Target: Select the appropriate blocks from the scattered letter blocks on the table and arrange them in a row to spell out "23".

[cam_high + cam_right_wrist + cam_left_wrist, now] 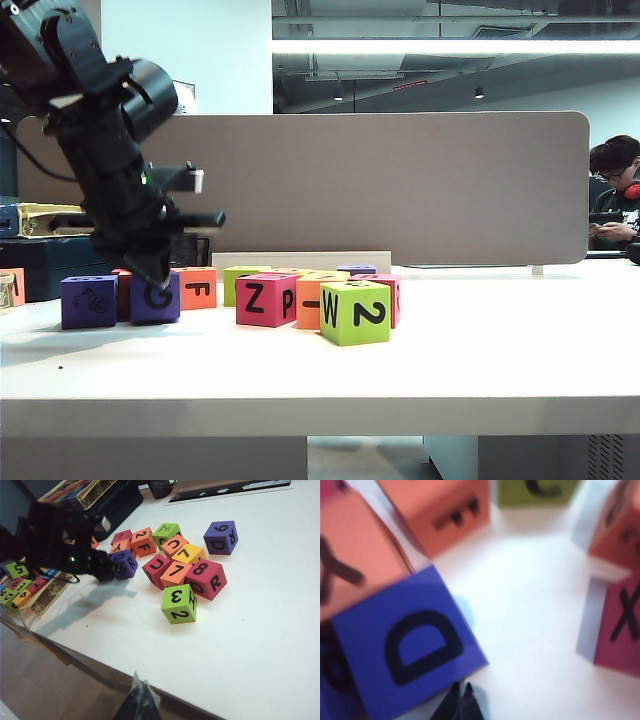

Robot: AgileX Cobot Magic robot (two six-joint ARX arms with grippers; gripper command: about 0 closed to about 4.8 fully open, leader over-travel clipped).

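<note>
The lime green block (355, 312) (179, 603) stands at the front of the cluster on the white table (480, 370) and shows "W" and "2". Just behind it sits an orange block (312, 300) (176, 573) with a single black stroke. My left gripper (155, 272) (461, 694) (106, 573) is shut and empty. It points down with its tips beside a purple block (155, 297) (410, 645) (123, 562) at the cluster's left end. My right gripper (141, 690) is shut, holds nothing, and hangs off the table's front edge.
More letter blocks crowd the back: pink "Z P" (265, 298), orange "F" (197, 288), another purple one (88, 300), a lone purple block (220, 536). A tray of spare blocks (30, 587) lies off the left side. A grey partition (400, 190) stands behind.
</note>
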